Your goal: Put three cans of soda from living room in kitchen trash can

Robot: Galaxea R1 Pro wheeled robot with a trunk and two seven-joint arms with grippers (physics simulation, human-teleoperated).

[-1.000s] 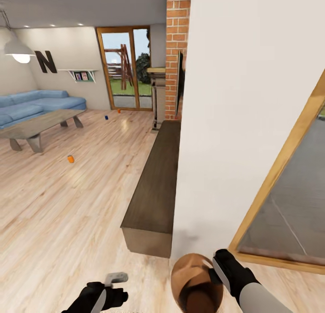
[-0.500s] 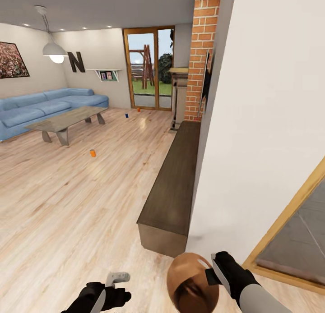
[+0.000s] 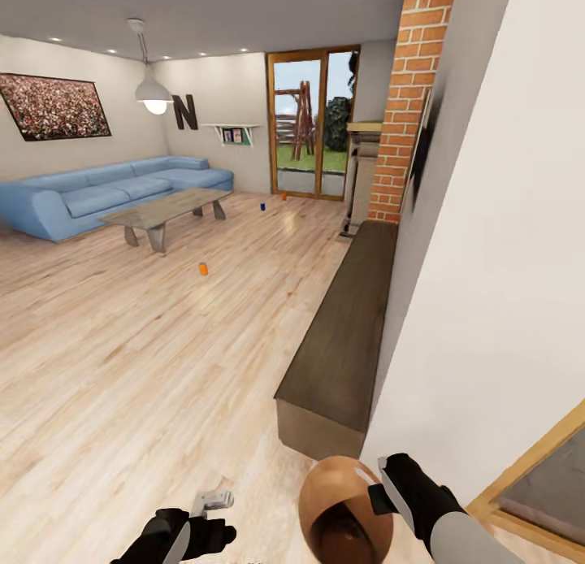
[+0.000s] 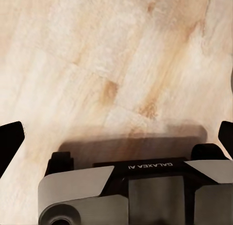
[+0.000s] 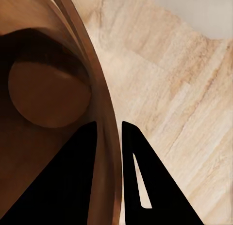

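Three soda cans stand on the living room plank floor (image 3: 122, 369), well ahead of the robot: an orange can (image 3: 203, 268) just past the near end of the wooden table (image 3: 166, 210), a dark blue can (image 3: 262, 206) and a second orange can (image 3: 283, 197) farther back near the wood-framed glass doors (image 3: 313, 125). Far left: framed picture (image 3: 55, 106) on the wall, blue sofa (image 3: 114, 188) under it, pendant lamp (image 3: 153, 95) and a letter N (image 3: 185, 111) beyond. Left gripper (image 3: 213, 501) low in the head view, hovering over bare floor, holding nothing; in the left wrist view its black fingertips (image 4: 10, 137) sit at opposite edges, spread wide. Centre: long dark low cabinet (image 3: 341, 336) running along the white wall (image 3: 504, 263), brick column (image 3: 410, 101) and stone fireplace (image 3: 361, 174) at its far end. Right gripper (image 3: 380, 489) clamped on the rim of the trash can (image 3: 345, 519), carried low beside the near end of the cabinet, wood-toned inside facing up; the right wrist view shows one finger inside the rim, one outside (image 5: 141, 186), bin interior (image 5: 48, 94) visible. Bottom right, a wood door frame (image 3: 536, 458).
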